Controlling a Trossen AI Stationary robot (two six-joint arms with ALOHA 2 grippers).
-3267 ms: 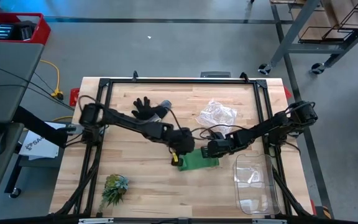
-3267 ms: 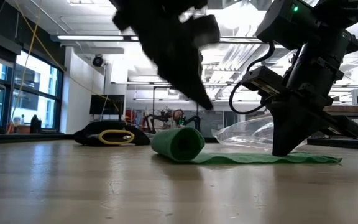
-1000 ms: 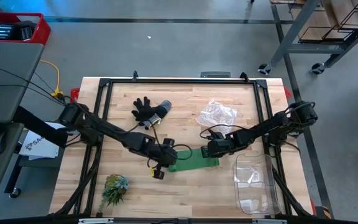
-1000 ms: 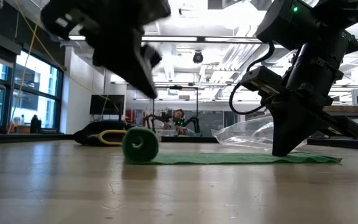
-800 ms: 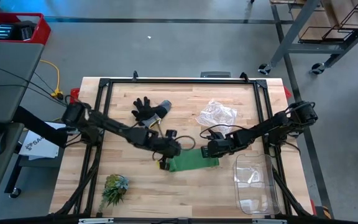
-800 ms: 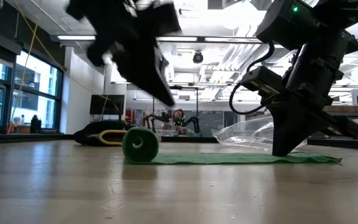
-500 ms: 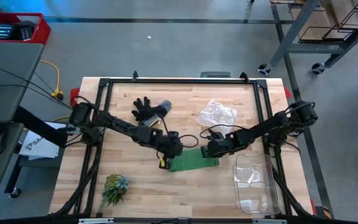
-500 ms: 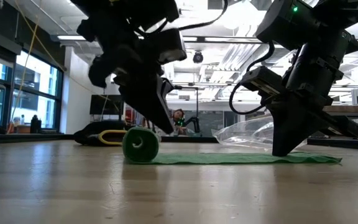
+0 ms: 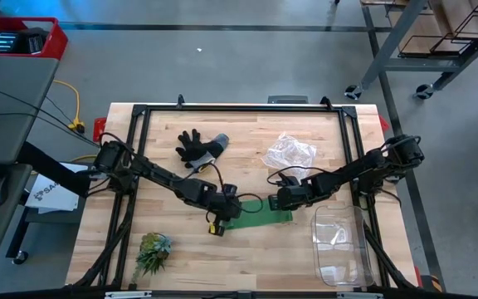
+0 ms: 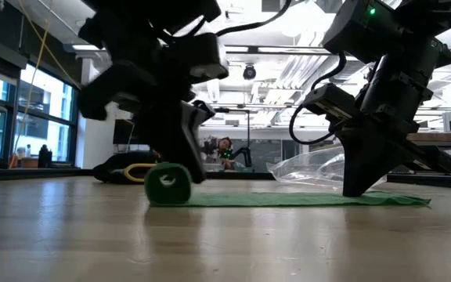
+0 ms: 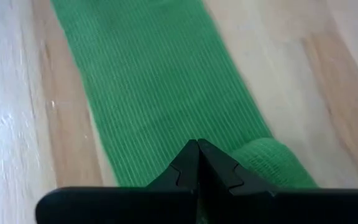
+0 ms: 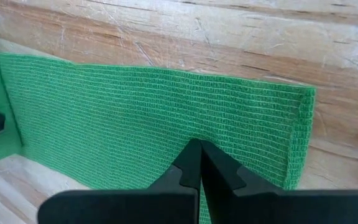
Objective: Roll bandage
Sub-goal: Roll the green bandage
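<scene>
You have the bandage [image 9: 260,218] lying near the middle of the wooden worktop [image 9: 181,257], most of it spread flat as a green strip and its left end wound into a small roll [image 10: 167,184]; your left tool [image 9: 222,218] sits right at that roll with its fingers pressed together, tips down on the fabric and nothing clamped between them; in the left wrist view the closed fingertips [image 11: 199,163] rest where the flat strip meets the rolled part [image 11: 272,163]; your right tool [image 9: 282,202] is likewise closed, gripping nothing, its tip planted on the strip close to the free right end; the right wrist view shows those joined fingertips [image 12: 194,163] on the weave just short of the cut edge [image 12: 302,134]; from the low view the strip runs flat along the worktop between the two tools; a black glove [image 9: 197,146] lies beyond the left arm, a crumpled clear bag [image 9: 290,152] beyond the right arm, a clear tray [image 9: 338,246] at the right edge, and a spiky plant tuft [image 9: 153,251] well apart near the front left.
</scene>
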